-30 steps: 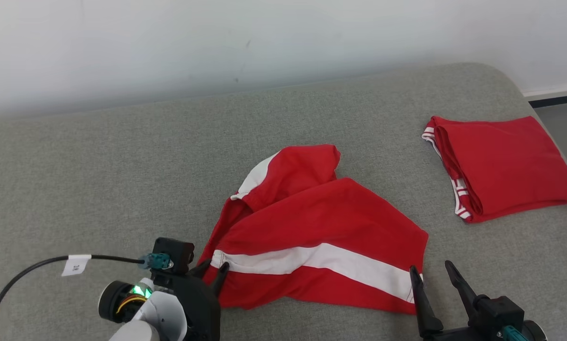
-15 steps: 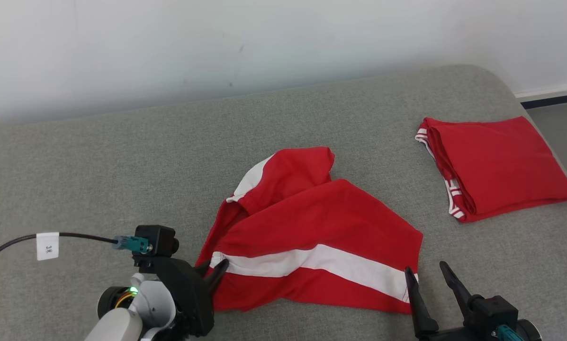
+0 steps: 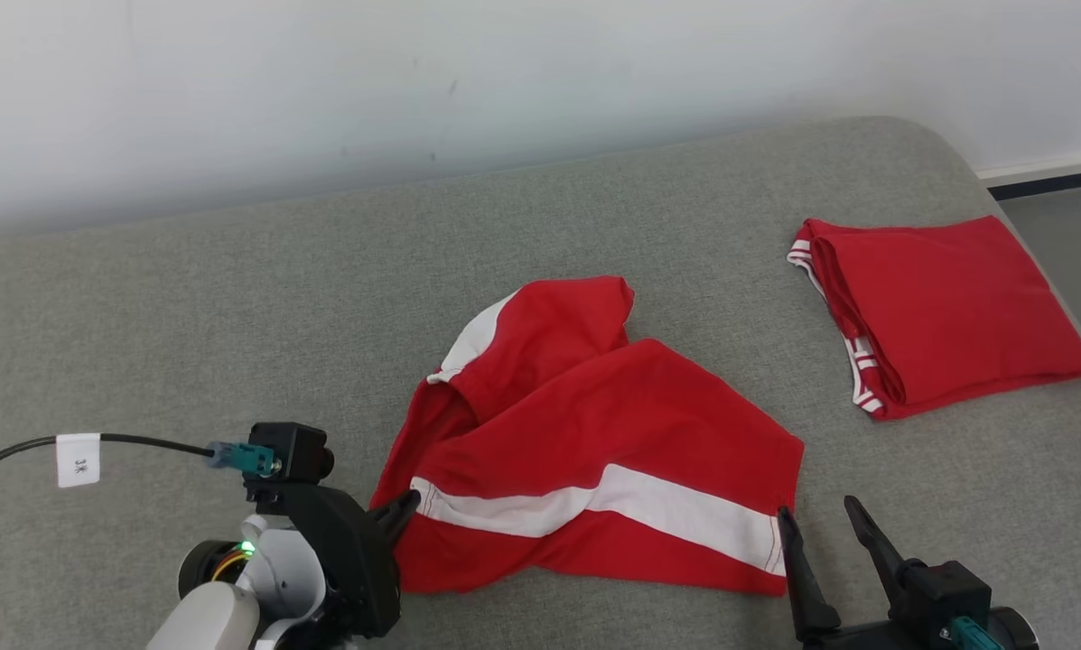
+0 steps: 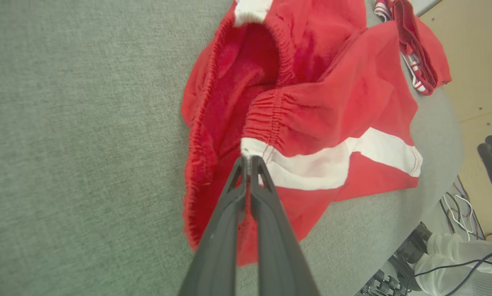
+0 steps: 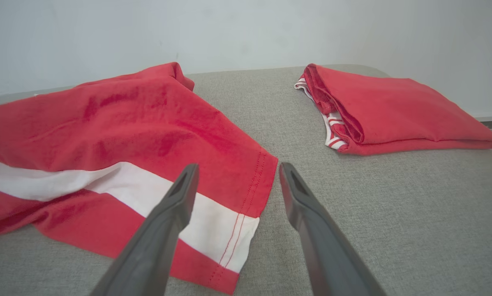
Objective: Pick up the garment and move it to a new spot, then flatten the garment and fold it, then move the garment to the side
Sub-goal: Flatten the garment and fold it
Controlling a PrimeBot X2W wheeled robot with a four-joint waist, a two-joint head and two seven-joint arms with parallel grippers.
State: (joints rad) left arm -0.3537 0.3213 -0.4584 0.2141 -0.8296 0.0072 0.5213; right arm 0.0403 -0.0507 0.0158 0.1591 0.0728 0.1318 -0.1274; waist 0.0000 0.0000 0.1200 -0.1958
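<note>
Our left fingers (image 4: 225, 222) pinch the soft, limp shorts (image 4: 332, 111) at the waistband (image 4: 270, 119); our right fingers (image 5: 169, 218) hover spread at the hem (image 5: 250, 205), likely the next hold.

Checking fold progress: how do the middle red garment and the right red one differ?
The middle garment lies rumpled and open; the right garment is folded flat. The middle garment has a broad white band, the right garment thin white edge stripes. The left tool pinches the middle garment; the right garment lies untouched. Both are red.
</note>
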